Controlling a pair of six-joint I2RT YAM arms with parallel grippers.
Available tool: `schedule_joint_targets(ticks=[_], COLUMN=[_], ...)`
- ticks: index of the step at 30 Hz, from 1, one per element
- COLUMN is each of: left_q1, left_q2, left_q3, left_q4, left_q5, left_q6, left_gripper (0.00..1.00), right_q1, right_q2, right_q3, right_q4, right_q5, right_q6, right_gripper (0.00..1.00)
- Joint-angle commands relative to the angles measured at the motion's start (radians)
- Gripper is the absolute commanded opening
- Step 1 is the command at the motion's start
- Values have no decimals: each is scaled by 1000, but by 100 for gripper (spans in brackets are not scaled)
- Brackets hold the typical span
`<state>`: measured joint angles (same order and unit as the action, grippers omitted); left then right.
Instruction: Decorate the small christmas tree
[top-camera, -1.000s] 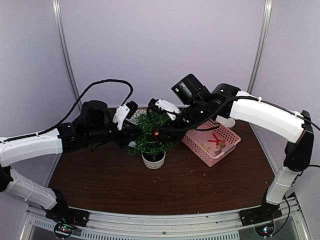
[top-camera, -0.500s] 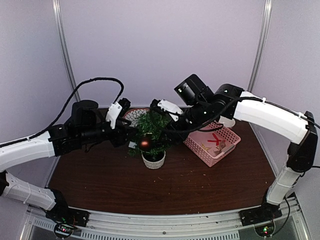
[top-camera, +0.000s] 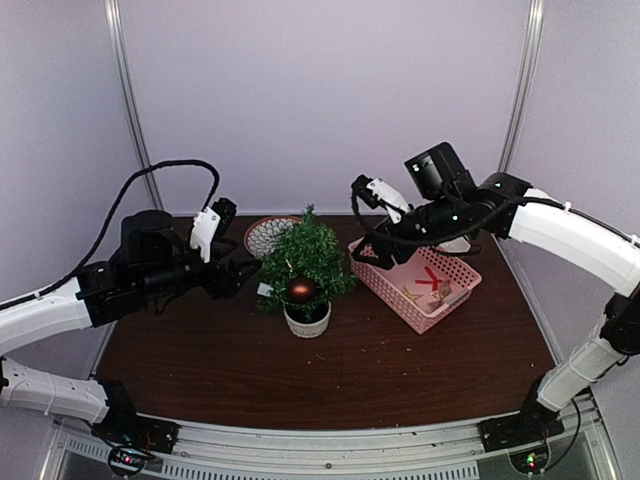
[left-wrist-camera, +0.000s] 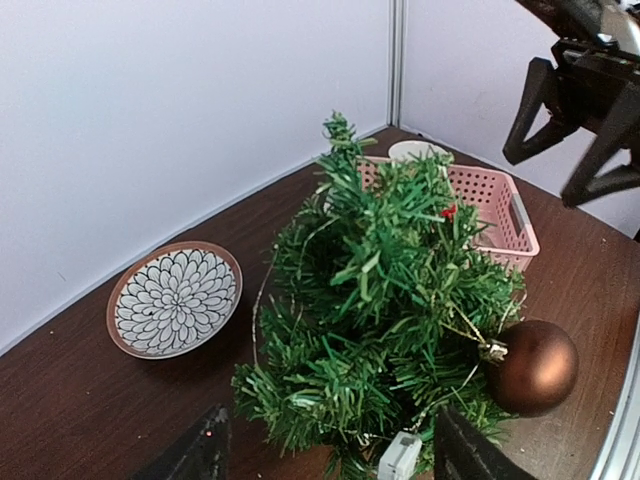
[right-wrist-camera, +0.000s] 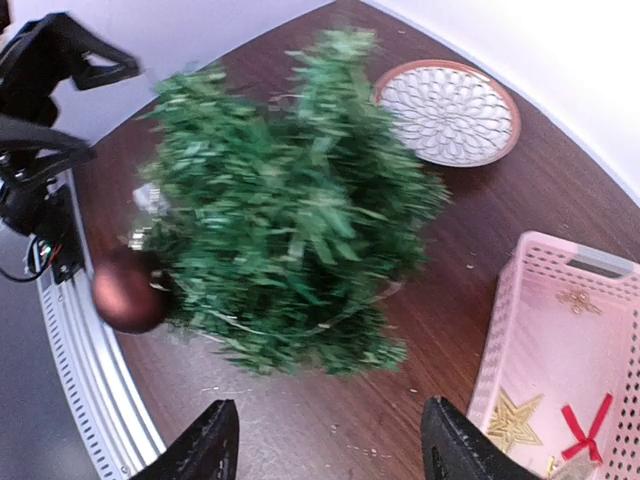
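Note:
The small christmas tree stands in its whitish pot mid-table, with a dark red bauble hanging on its front. It also shows in the left wrist view with the bauble, and blurred in the right wrist view with the bauble. My left gripper is open and empty just left of the tree. My right gripper is open and empty to the right of the tree, above the pink basket's left end.
A pink basket right of the tree holds a gold star and a red bow. A patterned plate lies behind the tree. A white cup stands behind the basket.
Both grippers have drawn back from the tree, the left one leftward and the right one rightward. The bauble now hangs free on the tree's front.

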<state>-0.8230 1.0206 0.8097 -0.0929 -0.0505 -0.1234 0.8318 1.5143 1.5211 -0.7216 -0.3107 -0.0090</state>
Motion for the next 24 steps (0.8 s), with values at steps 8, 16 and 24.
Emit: schedule_joint_targets(ticks=[8, 16, 24], left_q1=[88, 106, 115], left_q2=[-37, 2, 40], left_q3=[-44, -36, -14], left_q4=[73, 87, 87], left_q5=[21, 41, 51], left_q6=[-120, -122, -122], left_gripper=[70, 70, 70], right_q1=[-368, -441, -456], right_q2=[61, 303, 570], right_q3=[-168, -104, 144], right_q4=[48, 157, 154], right_q5=[41, 39, 27], right_q6=[23, -21, -72], right_gripper=[62, 57, 53])
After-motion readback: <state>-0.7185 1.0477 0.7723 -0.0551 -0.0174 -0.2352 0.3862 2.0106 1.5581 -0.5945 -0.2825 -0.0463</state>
